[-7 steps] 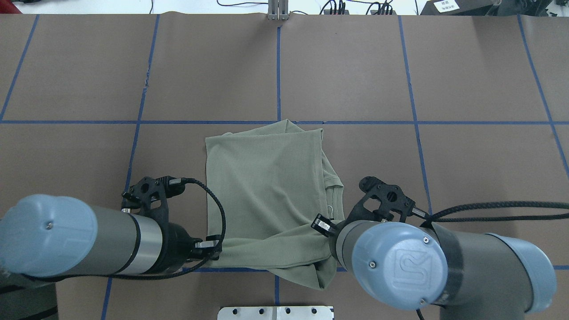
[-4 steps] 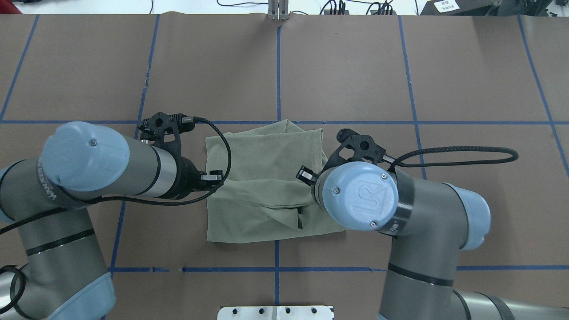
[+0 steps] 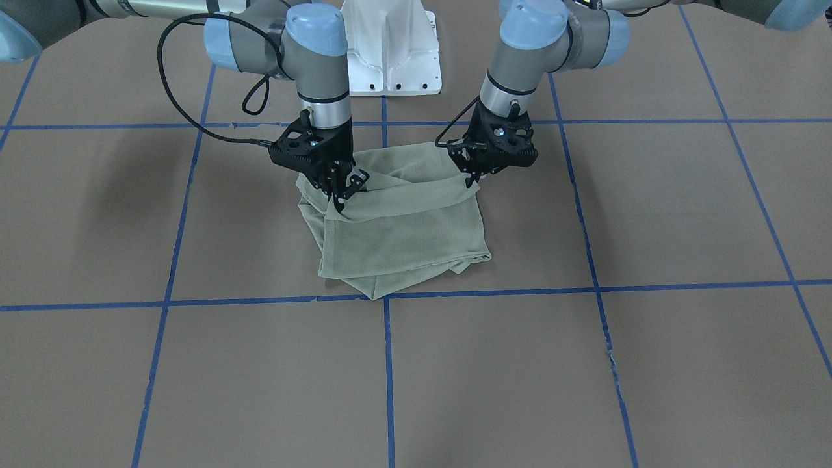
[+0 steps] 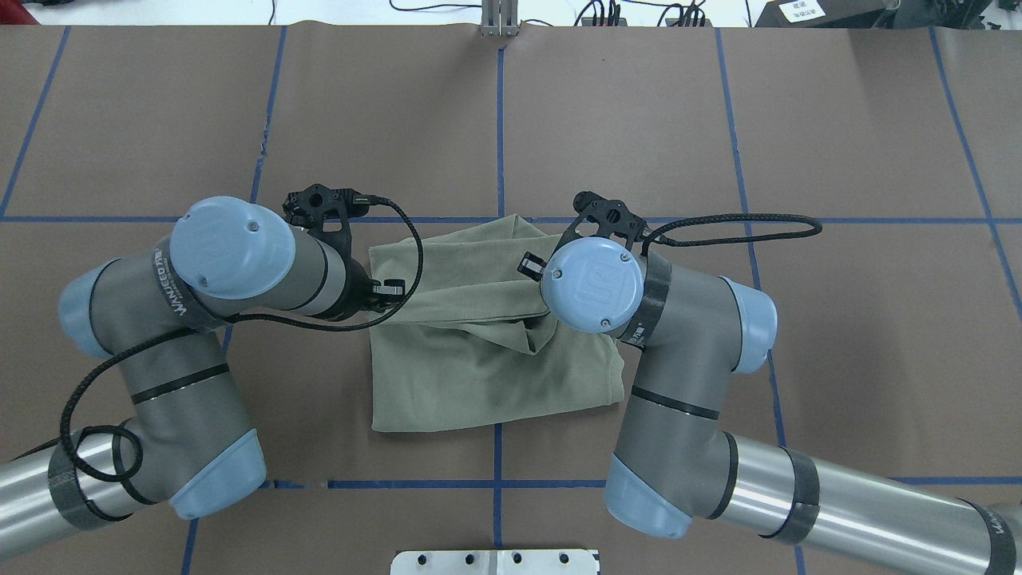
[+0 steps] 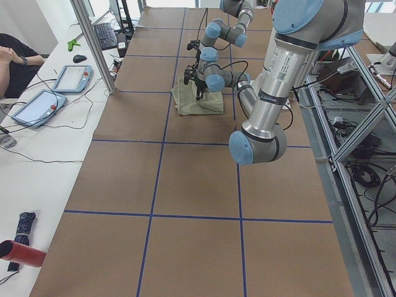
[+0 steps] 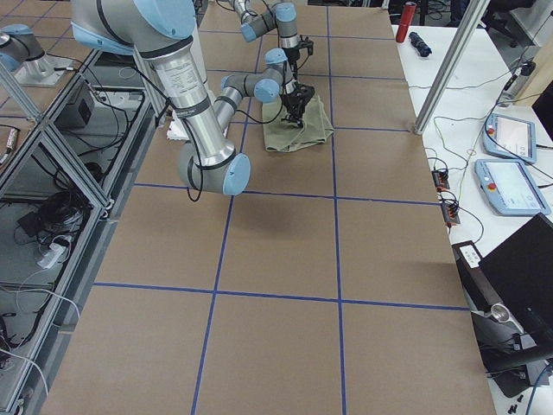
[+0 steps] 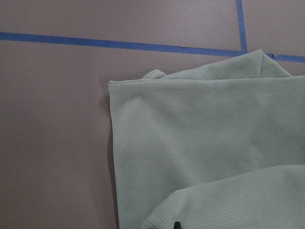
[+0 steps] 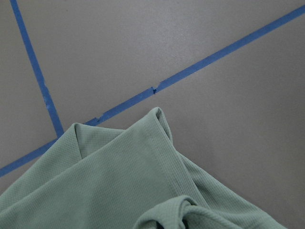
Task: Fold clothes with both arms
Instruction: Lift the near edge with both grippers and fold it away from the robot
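The sage-green shirt (image 3: 409,234) lies folded on the brown table near the middle (image 4: 479,383). Its robot-side edge is lifted as a band stretched between both grippers. My left gripper (image 3: 469,181) is shut on one end of that band. My right gripper (image 3: 338,198) is shut on the other end. In the overhead view both grippers' black fingers show beyond their wrists. The left wrist view shows the flat shirt (image 7: 200,129) with the held fold at the bottom. The right wrist view shows the shirt's far corner (image 8: 119,176).
The white pedestal base (image 3: 390,52) stands behind the shirt. Blue tape lines (image 4: 499,144) cross the brown table. A metal plate (image 4: 495,561) sits at the near edge. Tablets (image 5: 68,77) lie on the side bench, where a person sits.
Both arms have moved away from the robot's base, carrying the shirt's near edge forward over the rest of the shirt. The fold band now lies across the shirt's middle.
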Robot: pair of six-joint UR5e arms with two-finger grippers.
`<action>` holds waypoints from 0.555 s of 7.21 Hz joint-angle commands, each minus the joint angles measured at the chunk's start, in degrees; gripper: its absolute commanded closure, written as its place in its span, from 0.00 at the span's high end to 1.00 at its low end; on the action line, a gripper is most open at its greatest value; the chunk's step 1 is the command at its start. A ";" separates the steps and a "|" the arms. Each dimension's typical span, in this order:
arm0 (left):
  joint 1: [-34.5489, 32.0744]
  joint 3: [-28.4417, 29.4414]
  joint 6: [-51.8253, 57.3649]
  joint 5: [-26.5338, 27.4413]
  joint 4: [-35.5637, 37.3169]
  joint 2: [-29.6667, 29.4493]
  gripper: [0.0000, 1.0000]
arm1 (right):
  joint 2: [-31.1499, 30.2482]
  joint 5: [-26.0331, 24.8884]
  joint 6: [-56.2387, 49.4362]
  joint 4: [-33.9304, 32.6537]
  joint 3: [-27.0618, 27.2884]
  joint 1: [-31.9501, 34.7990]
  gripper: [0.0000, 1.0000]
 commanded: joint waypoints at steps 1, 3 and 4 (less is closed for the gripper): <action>-0.06 5.95 0.08 0.47 -4.75 -0.87 0.00 | 2.69 0.03 -0.33 3.22 -6.17 0.81 0.00; -0.06 6.41 0.17 0.47 -4.77 -0.96 0.00 | 3.05 0.12 -0.50 3.22 -7.07 1.34 0.00; -0.50 6.41 0.25 0.47 -4.85 -0.96 0.00 | 3.14 1.51 -0.68 3.22 -6.98 2.47 0.00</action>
